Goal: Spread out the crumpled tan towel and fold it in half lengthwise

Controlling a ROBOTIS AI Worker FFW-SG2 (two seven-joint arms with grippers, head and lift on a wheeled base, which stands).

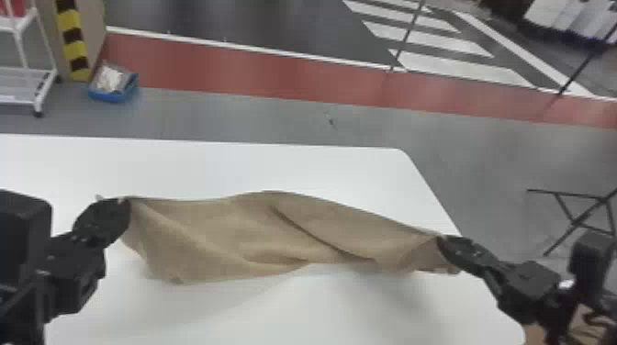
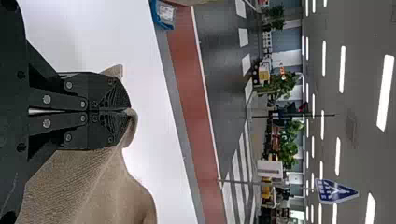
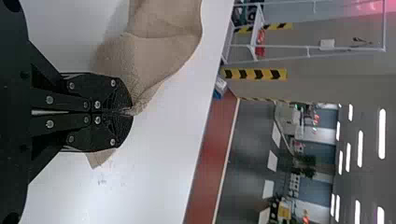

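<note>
White smooth tabletop (image 1: 220, 160). Crumpled tan cloth towel (image 1: 220, 238) stretched above it, black flat-fingered left gripper (image 1: 121, 206) and right gripper (image 1: 443, 241) pinching opposite ends, probably to pull folds out.

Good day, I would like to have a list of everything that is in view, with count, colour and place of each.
towel: 1, tan, creased, stretched between the grippers over the table
table: 1, white, under the towel
bin: 1, blue, on the floor beyond the table
cart: 1, white, far left
striped panel: 1, yellow and black, beside the cart
floor: 1, grey, red band and white stripes
stand: 1, black, right of the table
sign: 1, blue, far background
lights: several, white, ceiling
left gripper: 1, black, towel's left end
right gripper: 1, black, towel's right end
</note>
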